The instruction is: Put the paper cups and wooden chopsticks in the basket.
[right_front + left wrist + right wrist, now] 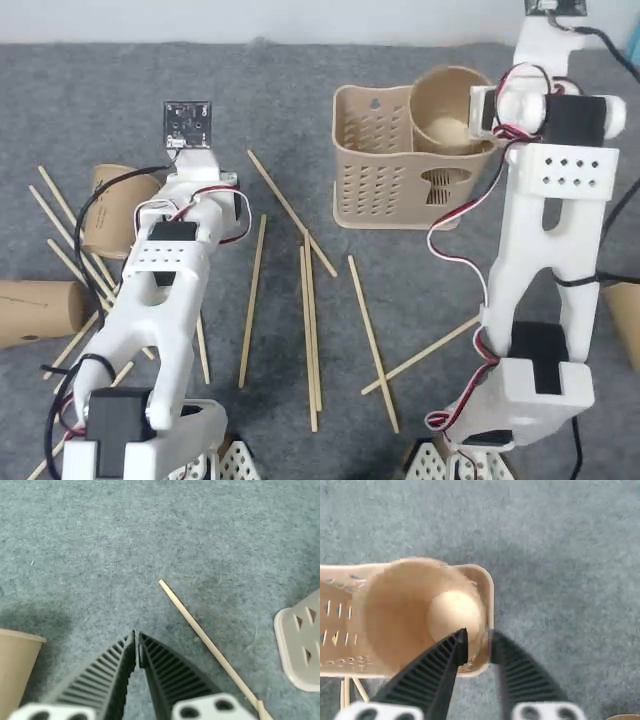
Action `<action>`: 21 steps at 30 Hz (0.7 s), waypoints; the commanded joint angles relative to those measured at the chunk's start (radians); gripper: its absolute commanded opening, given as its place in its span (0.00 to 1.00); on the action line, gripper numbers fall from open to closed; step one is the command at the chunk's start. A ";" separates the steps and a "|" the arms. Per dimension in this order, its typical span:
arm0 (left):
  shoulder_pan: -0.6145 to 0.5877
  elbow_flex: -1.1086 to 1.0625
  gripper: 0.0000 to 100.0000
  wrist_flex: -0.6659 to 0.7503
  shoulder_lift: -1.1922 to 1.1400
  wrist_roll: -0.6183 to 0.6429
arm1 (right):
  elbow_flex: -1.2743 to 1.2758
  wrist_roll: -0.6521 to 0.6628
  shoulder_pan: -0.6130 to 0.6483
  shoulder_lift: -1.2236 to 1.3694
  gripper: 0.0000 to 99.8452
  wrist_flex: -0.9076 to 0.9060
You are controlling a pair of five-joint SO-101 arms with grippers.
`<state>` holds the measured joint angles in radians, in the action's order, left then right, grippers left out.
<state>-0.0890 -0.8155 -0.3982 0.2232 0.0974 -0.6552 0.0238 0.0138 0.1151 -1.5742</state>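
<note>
A paper cup stands tilted in the right compartment of the beige basket. My right gripper is opening at that cup's rim, one finger inside and one outside. My left gripper hangs shut and empty over bare carpet. A second paper cup lies on its side close beside it. Two more cups lie at the left edge and right edge. Several wooden chopsticks are scattered on the carpet.
Grey carpet covers the table. The basket's left compartment holds nothing. A corner of the basket shows in the left wrist view. Chopsticks lie crossed under the left arm and between the two arms.
</note>
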 commanded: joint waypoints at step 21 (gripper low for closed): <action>0.009 0.004 0.01 0.021 0.003 -0.011 | 0.054 0.290 -0.598 0.151 0.10 -0.073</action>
<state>-0.0890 -0.8155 -0.3982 0.2232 0.0974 -0.6030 0.2800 -0.5186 0.2317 -1.7047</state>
